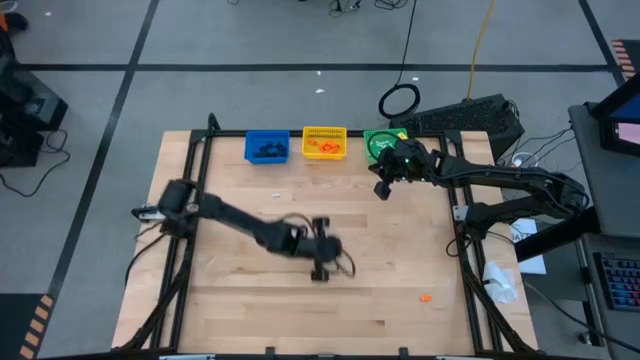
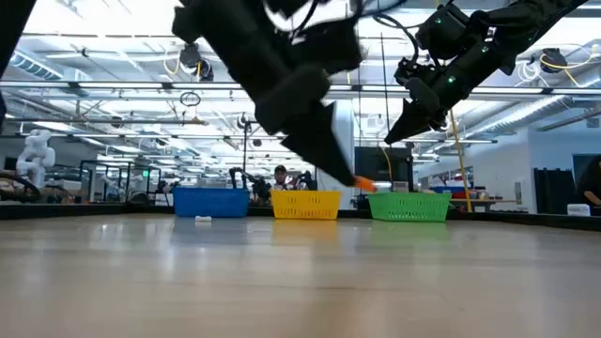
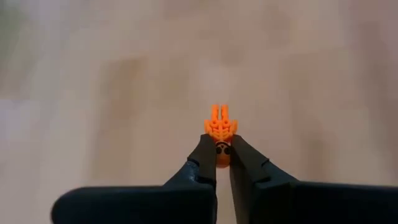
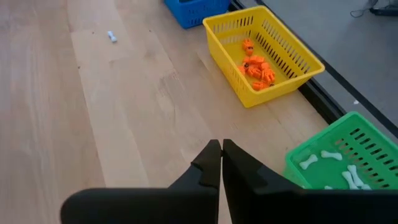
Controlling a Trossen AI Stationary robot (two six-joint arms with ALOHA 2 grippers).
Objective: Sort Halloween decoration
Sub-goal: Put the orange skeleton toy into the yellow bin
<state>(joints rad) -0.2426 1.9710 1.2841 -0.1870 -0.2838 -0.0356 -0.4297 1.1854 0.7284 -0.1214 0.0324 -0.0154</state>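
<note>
The left pincer (image 3: 223, 151) is closed tight on a small orange trinket (image 3: 220, 127) and holds it clear of the worktop (image 1: 240, 310) near the middle, presumably to carry it to the yellow bin (image 1: 324, 143) at the far edge, where other orange pieces already lie. The right pincer (image 4: 221, 163), fingers together and gripping nothing, hangs by the green bin (image 4: 348, 155) of white bones at the far right corner, likely just after a drop. On the pale wood a stray orange piece (image 1: 425, 297) lies towards the near right corner and a white one (image 4: 111, 37) lies near the blue bin (image 1: 266, 148); beyond stretches a bright, open workshop.
</note>
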